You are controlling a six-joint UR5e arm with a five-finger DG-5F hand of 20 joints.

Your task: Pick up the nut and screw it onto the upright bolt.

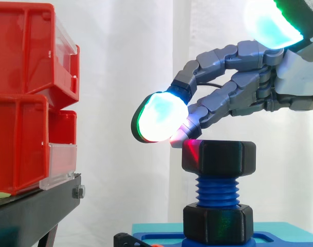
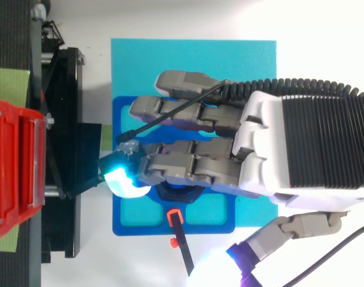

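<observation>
Robot hand (image 1: 233,93) fingers apart | pad (image 1: 183,137) clear of nut (image 1: 219,157) top edge | red bins (image 1: 28,92) well apart

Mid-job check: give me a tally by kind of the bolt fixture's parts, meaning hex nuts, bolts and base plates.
Black plastic hex nuts: 2, the upper nut and the lower nut
Blue threaded upright bolt: 1
Blue plastic base plate: 1
Total: 4
</observation>
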